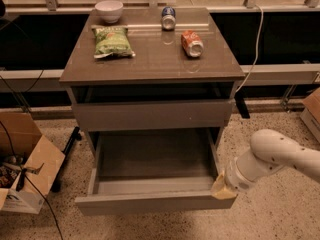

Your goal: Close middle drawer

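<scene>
The middle drawer is pulled far out of the grey-brown cabinet. Its plain flat front strip faces me and its bare grey inside holds nothing. Above it is a taller grey front panel with a tiny pale speck. My gripper comes in from the right on a white arm. Its pale yellowish tip sits at the drawer's front right corner, touching or almost touching it.
On the cabinet top lie a green chip bag, a white bowl, a blue can and an orange can. An open cardboard box and cables stand on the floor at left. Another box is at right.
</scene>
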